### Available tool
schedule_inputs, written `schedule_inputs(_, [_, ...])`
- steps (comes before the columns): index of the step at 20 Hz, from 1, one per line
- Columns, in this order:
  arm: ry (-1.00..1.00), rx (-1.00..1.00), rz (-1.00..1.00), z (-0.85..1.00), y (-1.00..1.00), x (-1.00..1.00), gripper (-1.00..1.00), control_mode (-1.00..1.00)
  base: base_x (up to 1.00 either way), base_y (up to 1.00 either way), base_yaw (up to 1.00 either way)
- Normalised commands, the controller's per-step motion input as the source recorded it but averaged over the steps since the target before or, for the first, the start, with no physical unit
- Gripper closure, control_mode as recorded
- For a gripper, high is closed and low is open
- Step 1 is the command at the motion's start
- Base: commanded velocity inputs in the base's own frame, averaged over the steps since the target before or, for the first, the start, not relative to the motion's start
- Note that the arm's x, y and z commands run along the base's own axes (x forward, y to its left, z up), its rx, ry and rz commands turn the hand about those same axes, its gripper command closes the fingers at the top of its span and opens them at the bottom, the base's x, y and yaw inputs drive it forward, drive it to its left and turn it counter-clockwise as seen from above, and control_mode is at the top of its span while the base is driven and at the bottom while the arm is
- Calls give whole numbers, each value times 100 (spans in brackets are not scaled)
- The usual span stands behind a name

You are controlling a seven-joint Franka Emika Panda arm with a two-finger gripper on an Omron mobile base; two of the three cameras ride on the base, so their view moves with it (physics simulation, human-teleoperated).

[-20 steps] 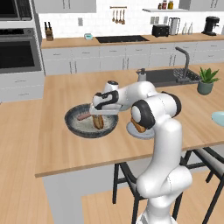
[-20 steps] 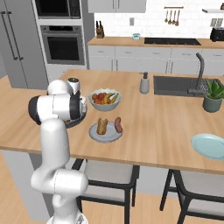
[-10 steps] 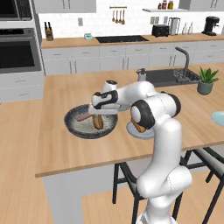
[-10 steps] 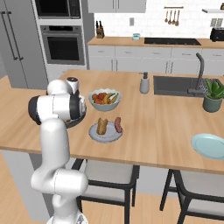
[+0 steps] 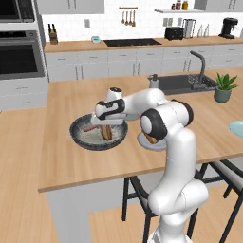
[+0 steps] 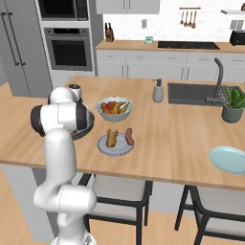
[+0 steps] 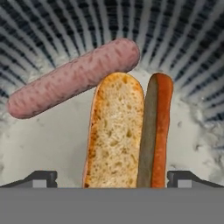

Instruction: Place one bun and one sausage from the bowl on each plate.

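While the gripper hung low inside the bowl, its jaws were spread wide with nothing between the pads, one dark fingertip either side of the bun. Bun lay on the pale bowl floor, split face up, with a sausage lying across its far end, apparently touching it. Bowl sat on the wooden island counter to the arm's left. Near plate sat just beside the bowl and already carried a bun and a sausage. Second plate was well apart at the right end of the counter, bare. Fruit bowl stood just behind the near plate; soap dispenser, sink faucet and potted plant further back. From the right base camera the robot's own arm blocked most of the bowl.
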Motion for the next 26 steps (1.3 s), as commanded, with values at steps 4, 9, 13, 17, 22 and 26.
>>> schedule_inputs(4, [2,0,0,-6,-1,0,-100,-100,0,0,0])
schedule_inputs(9, [1,0,0,-18,-3,0,-100,-100,0,0,0])
schedule_inputs(13, [1,-1,-1,-24,0,0,-100,-100,0,0,0])
schedule_inputs(17, [0,0,0,-19,0,0,-100,-100,0,0,0])
schedule_inputs(22, [-1,0,0,-2,0,0,-100,-100,0,0,0])
schedule_inputs(26, [0,0,0,0,0,0,100,-100,0,0,0])
